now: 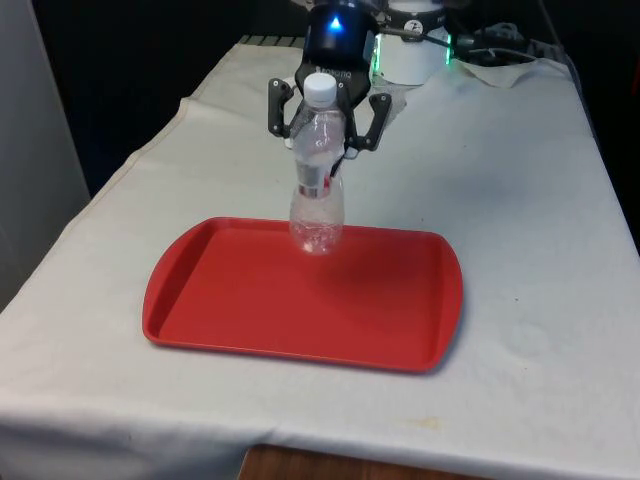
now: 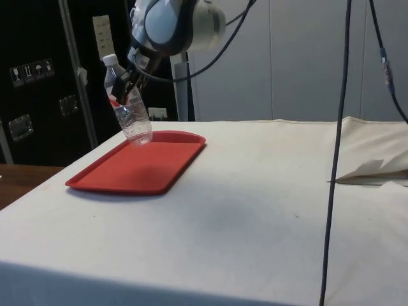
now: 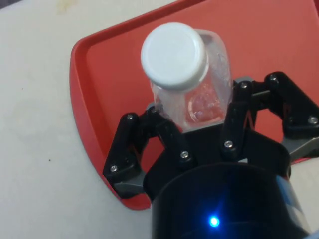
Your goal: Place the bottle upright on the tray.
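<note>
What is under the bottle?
The red tray is under the clear bottle, held by the hand. Whether its bottom touches the tray can't be seen.

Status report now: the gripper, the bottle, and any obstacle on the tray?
Gripper shut on bottle, mid-body. Bottle tilted, base low over the tray far edge; contact unclear. No obstacle on tray.

The robot's black two-finger gripper [image 3: 202,117] has chunky linkage fingers [image 3: 127,149] dotted with small silver screws, the glossy white rounded arm [image 2: 175,22] sits above, with thin black cables [image 2: 229,29] trailing off it
</note>
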